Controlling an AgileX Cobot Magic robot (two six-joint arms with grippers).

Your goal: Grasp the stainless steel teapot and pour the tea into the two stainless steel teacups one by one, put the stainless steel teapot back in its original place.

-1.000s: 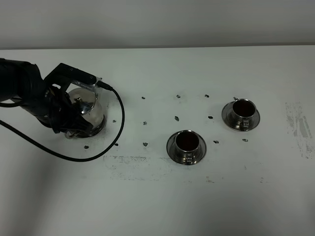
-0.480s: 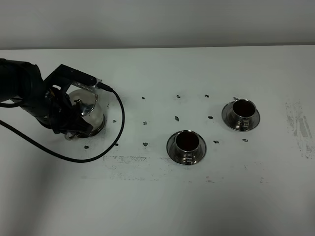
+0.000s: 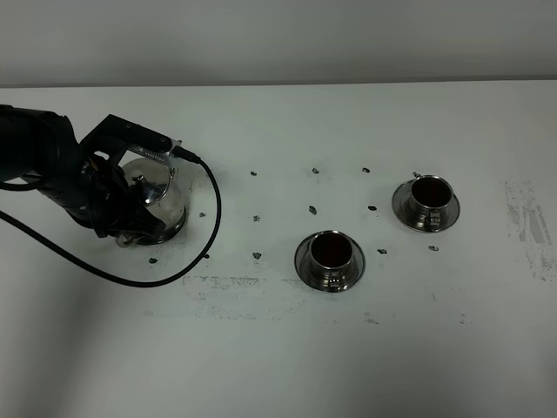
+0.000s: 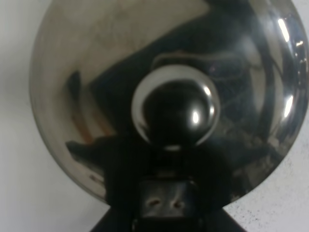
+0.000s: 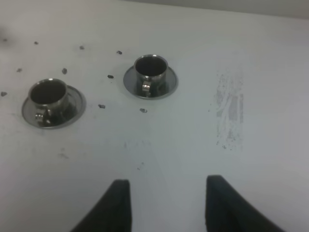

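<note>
At the table's left stands the stainless steel teapot (image 3: pixel 161 193), upright. My left gripper (image 3: pixel 130 232) is shut on the teapot's handle on the near-left side. The left wrist view is filled by the teapot's lid (image 4: pixel 96 72) and its knob (image 4: pixel 174 108). Two stainless steel teacups on saucers hold reddish-brown tea: one at centre (image 3: pixel 330 252) (image 5: pixel 48 94), the other farther right (image 3: pixel 427 196) (image 5: pixel 150 67). My right gripper (image 5: pixel 166 205) hangs open and empty above bare table, nearer than the cups.
A black cable (image 3: pixel 204 235) loops from the left arm across the table beside the teapot. Small dark marks (image 3: pixel 312 209) dot the white table (image 3: pixel 278 348) between teapot and cups. A scuffed patch (image 3: pixel 526 218) lies at the far right.
</note>
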